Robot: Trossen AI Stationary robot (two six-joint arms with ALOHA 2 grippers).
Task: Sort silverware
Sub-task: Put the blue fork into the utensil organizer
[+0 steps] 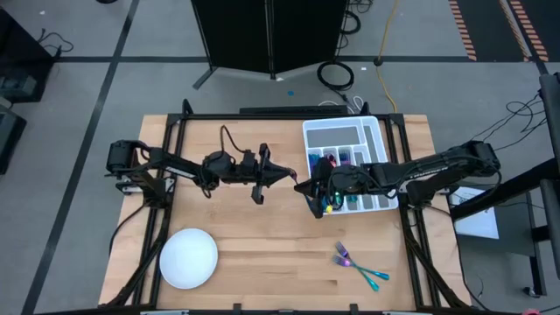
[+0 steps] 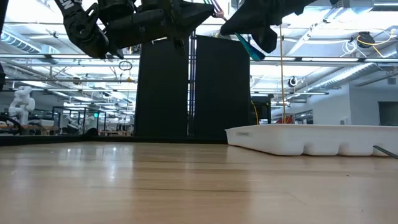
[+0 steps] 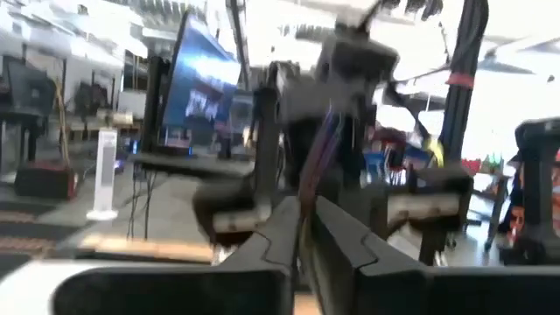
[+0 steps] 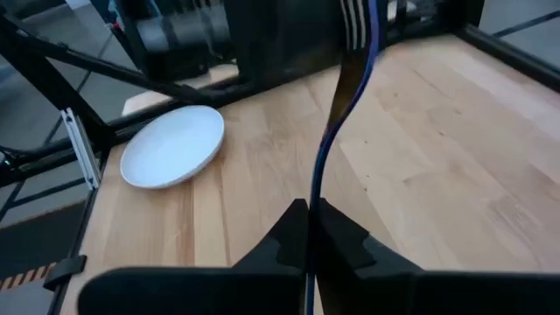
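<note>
An iridescent fork point(image 4: 337, 114) hangs high over the table's middle, between my two grippers. My right gripper point(image 1: 313, 191) is shut on its handle. My left gripper point(image 1: 290, 174) faces it from the table's left, its fingers nearly together at the fork's tine end point(image 4: 354, 17). In the low view the fork's teal end point(image 2: 249, 45) sticks out below my right gripper point(image 2: 239, 25). More silverware lies in the white divided tray point(image 1: 378, 131), and a few pieces point(image 1: 359, 262) lie on the table near its front right. My left gripper has the fork's tine end point(image 3: 322, 144) in the narrow slit between its two fingers point(image 3: 280, 236), coming level from the table's left. The fingers hide the place of contact itself. My right gripper pinches the fork's handle point(image 4: 311, 188) between its two fingers point(image 4: 284, 236), which lie along the fork. It comes from the table's right, slanting slightly down. The fork is lifted clear of the table and points away from the fingers toward my left gripper.
A round white plate point(image 1: 188, 258) sits at the table's front left. The tray point(image 2: 311, 140) stands at the back right, partly under my right arm. Bare wood lies under my left gripper and across the table's middle.
</note>
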